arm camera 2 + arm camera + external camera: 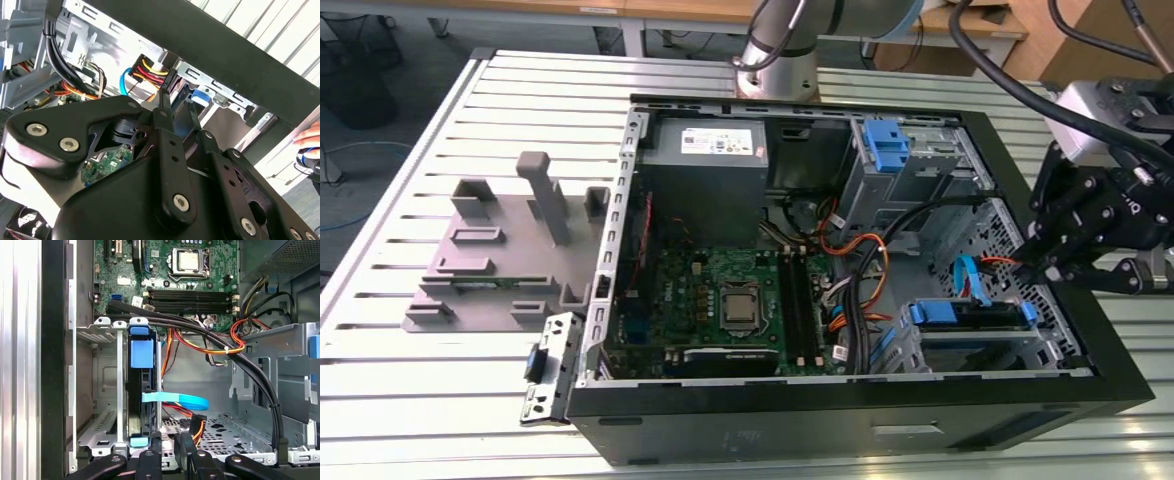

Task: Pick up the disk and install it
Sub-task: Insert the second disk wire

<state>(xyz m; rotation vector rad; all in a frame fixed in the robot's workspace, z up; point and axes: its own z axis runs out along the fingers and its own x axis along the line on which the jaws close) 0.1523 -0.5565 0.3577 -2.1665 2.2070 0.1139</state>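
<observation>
A slatted metal table (400, 400) carried an open black computer case (854, 425), which lay on its side. On the exterior view's left of the case stood a grey plastic fixture (494, 260). Inside the case, the grey power supply (707, 150) sat on the far side and the green motherboard (720, 290) lay nearer.

The arm's black gripper (1037, 268) hung over the case wall on the exterior view's right, just above the drive cage (100, 375). Its fingers (150, 457) were a little apart, with only a narrow gap, and pinched nothing.

The disk (136, 405) stood on its edge inside this cage, in the near corner on the exterior view's right, with its blue carrier around it. In the first wrist view the fingertips were just beside its end; whether they touched it I cannot tell. A light blue flat cable (175, 400) ran from the side of the disk.
</observation>
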